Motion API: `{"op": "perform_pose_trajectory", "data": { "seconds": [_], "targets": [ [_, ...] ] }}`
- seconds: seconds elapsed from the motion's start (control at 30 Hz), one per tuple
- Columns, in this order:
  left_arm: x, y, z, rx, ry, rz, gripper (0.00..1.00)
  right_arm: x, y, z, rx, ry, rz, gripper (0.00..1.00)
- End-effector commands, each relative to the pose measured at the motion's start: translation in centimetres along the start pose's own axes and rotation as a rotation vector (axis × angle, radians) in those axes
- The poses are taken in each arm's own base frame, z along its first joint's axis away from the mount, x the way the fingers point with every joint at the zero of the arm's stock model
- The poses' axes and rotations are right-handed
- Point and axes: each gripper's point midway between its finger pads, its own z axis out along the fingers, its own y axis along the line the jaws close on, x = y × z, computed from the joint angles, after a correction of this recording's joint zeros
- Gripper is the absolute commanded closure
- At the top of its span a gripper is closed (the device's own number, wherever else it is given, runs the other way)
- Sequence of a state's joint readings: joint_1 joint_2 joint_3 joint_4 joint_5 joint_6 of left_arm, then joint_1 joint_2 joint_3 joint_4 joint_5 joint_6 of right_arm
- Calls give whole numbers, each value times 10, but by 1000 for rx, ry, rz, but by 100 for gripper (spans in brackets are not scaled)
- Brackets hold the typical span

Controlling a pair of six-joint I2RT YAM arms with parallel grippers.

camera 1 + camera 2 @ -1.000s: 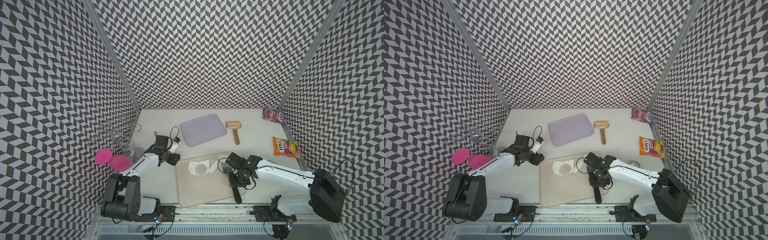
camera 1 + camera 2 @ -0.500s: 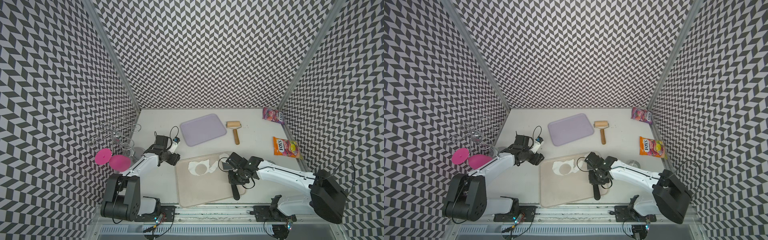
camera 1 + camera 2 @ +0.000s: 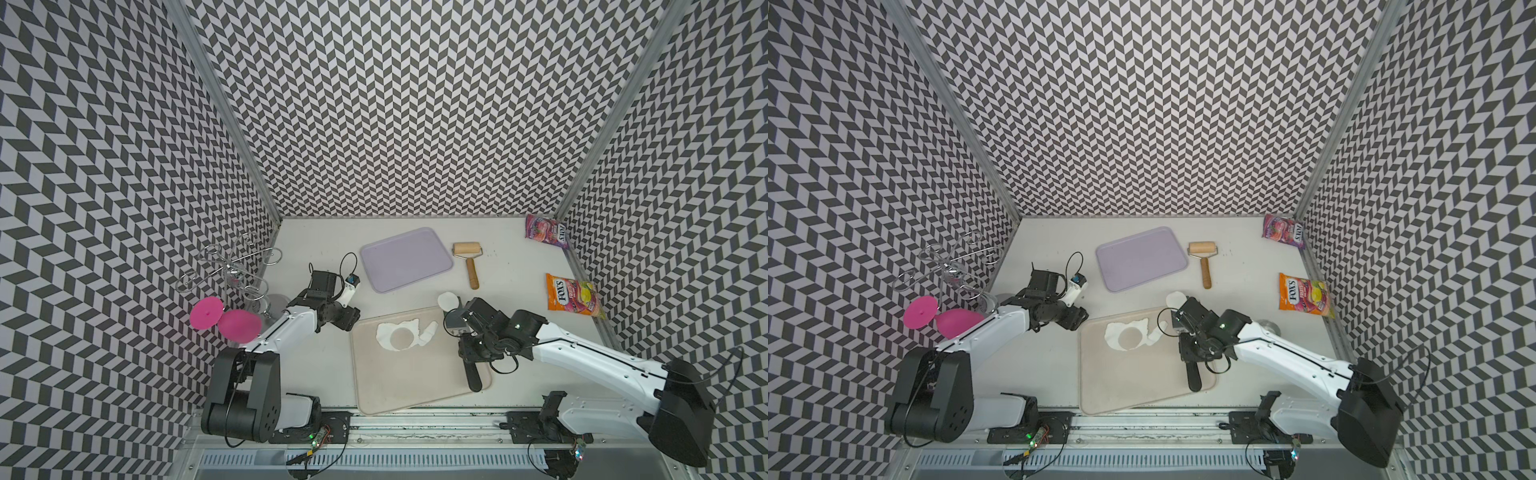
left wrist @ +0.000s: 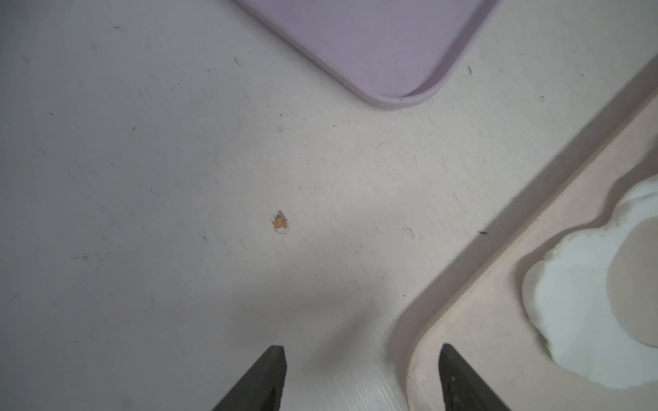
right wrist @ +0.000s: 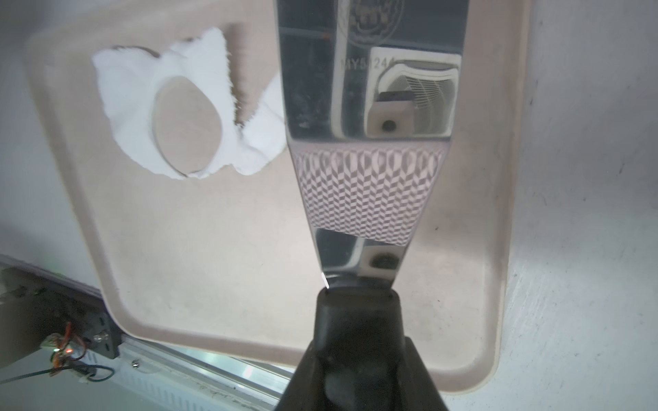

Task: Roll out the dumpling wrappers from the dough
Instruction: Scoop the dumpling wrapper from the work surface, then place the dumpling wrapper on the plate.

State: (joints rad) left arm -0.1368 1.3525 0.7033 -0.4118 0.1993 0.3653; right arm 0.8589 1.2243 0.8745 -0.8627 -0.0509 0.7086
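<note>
My right gripper [image 3: 470,353] [image 3: 1190,353] [image 5: 359,384] is shut on the black handle [image 5: 359,338] of a metal spatula [image 3: 455,324] [image 5: 370,178]. A dumpling wrapper [image 3: 448,300] [image 3: 1176,299], a small round white disc, rests at the blade's far tip by the back right corner of the beige tray [image 3: 415,386] [image 5: 249,249]. The dough [image 3: 399,336] [image 3: 1128,335] [image 5: 128,106] [image 4: 576,302], a ragged sheet with a round hole, lies on that tray. My left gripper [image 3: 351,322] [image 3: 1079,322] [image 4: 363,350] hangs open and holds nothing at the tray's back left corner.
A purple tray [image 3: 405,259] [image 4: 374,42] and a wooden roller [image 3: 468,259] lie at the back. Two candy bags [image 3: 571,297] [image 3: 545,230] lie by the right wall. A wire rack [image 3: 232,270] and pink discs [image 3: 226,318] stand at the left.
My right gripper has carried the spatula a little toward the back of the table. The left arm has not moved.
</note>
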Motion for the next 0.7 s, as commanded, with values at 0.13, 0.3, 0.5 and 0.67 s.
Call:
{"op": "perform_pose_trajectory", "data": {
  "seconds": [0.13,0.3,0.5,0.67],
  "targets": [
    [-4,1,-3,-3,-29,-2,29,-65,28,-13,82,-110,-158,100],
    [-4,2,-3,-10,-29,-5,29,-111,41,10,172,-121,-235,100],
    [-3,5,-3,-20,-26,-10,29,-174,43,44,346,-159,-296,100],
    [-1,6,-2,-23,-20,-14,29,-212,32,66,401,-197,-271,100]
  ]
}}
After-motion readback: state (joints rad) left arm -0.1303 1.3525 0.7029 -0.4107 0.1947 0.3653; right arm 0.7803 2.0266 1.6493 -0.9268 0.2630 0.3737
